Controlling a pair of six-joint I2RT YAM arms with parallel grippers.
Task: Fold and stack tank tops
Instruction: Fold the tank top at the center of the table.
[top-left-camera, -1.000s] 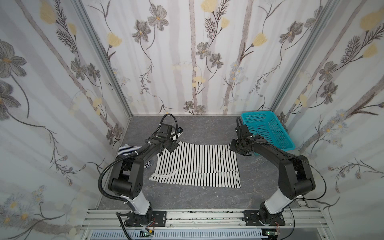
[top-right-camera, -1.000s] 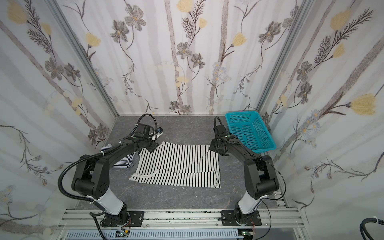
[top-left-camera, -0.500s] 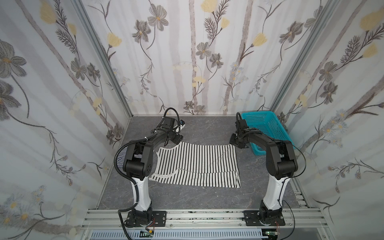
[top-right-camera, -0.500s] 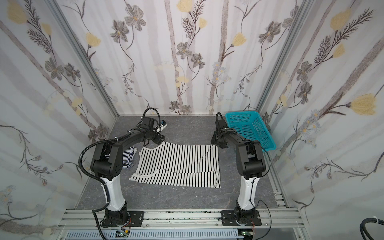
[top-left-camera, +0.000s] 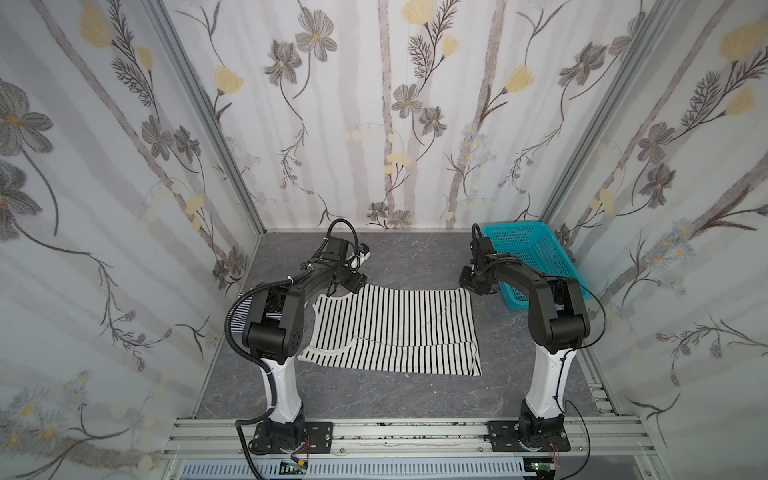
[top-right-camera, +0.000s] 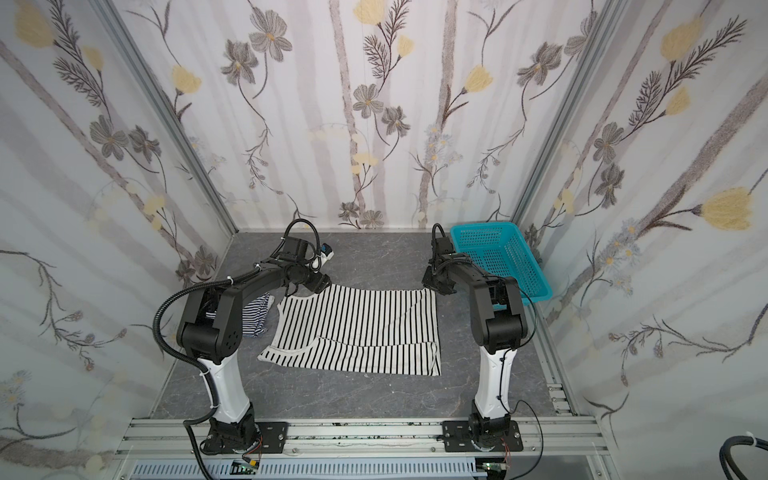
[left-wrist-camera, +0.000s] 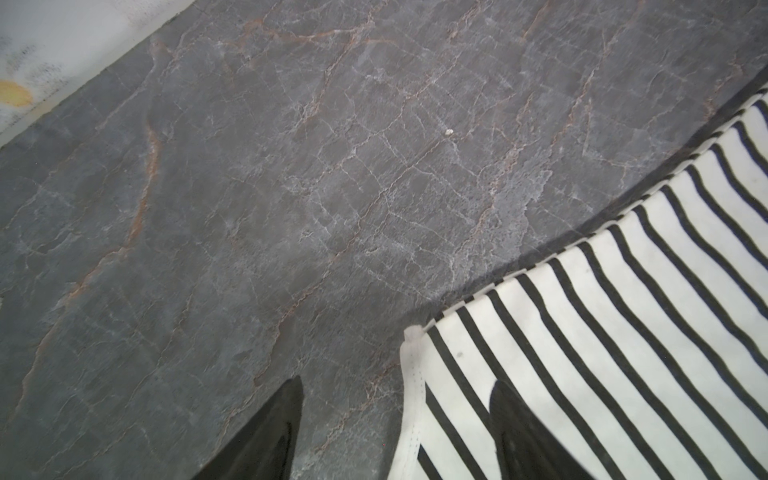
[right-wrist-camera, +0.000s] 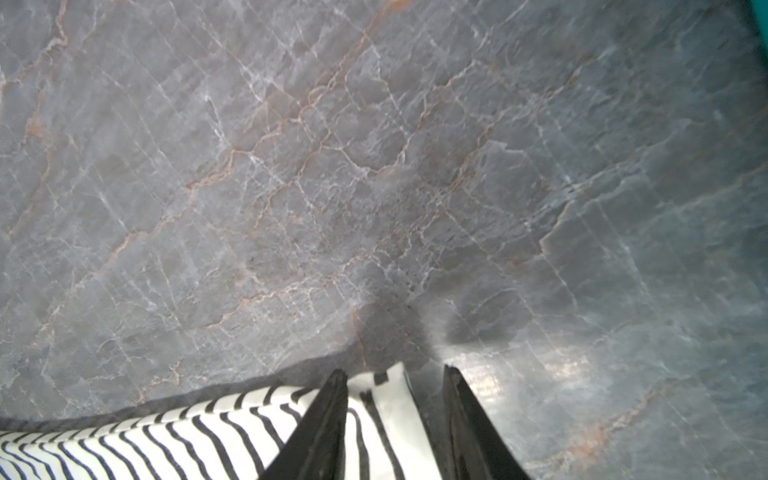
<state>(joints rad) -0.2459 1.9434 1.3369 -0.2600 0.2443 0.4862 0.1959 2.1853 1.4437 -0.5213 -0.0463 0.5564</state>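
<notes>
- Grey marbled stone makes up the counter (top-left-camera: 374, 399), and the wide-striped tank top (top-left-camera: 395, 328) lies spread flat at its middle in both top views (top-right-camera: 357, 328).
- A seam or fold line crosses the wide-striped tank top close to its edge nearest the arm bases.
- The left hand (top-left-camera: 357, 280) sits low at the far corner of that top on the robot's left, by the strap end.
- In the left wrist view the left hand (left-wrist-camera: 397, 382) stands wide. One finger (left-wrist-camera: 266, 436) is over bare stone, the other (left-wrist-camera: 523, 436) is over the stripes, and the white-hemmed strap edge lies between them, not pinched.
- The right hand (top-left-camera: 471, 284) is at the top's other far corner.
- In the right wrist view the right hand (right-wrist-camera: 395, 370) is narrower but not closed. The lifted corner of the top lies between its fingers (right-wrist-camera: 320, 428), with a gap showing beside the outer finger.
- The fine-striped tank top (top-right-camera: 257, 318) lies bunched just beside the wide-striped top on the robot's left, partly hidden behind the left arm.
- The turquoise basket (top-left-camera: 517, 227) stands beyond the top's right far corner, against the side wall.
</notes>
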